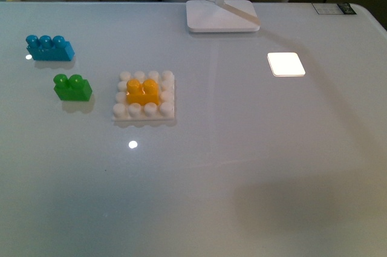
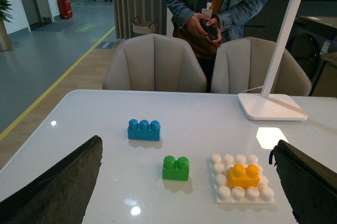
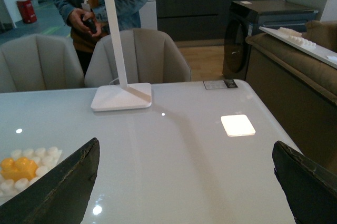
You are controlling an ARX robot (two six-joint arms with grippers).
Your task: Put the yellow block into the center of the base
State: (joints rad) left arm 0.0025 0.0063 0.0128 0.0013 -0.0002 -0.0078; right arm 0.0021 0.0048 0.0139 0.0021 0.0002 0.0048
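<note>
The yellow block (image 1: 143,92) sits on the middle studs of the white studded base (image 1: 145,110), left of the table's centre. Both show in the left wrist view, block (image 2: 243,176) on base (image 2: 242,194), and at the edge of the right wrist view, block (image 3: 18,168) on base (image 3: 39,161). My left gripper (image 2: 187,192) is open and empty, held back from the base with its dark fingers (image 2: 58,187) wide apart. My right gripper (image 3: 184,192) is open and empty over bare table. Neither gripper shows in the front view.
A green two-stud brick (image 1: 72,87) stands left of the base, a blue three-stud brick (image 1: 49,48) further back left. A white lamp foot (image 1: 221,16) stands at the far middle. A bright white square (image 1: 286,64) lies right of it. A person stands behind the chairs (image 2: 210,13).
</note>
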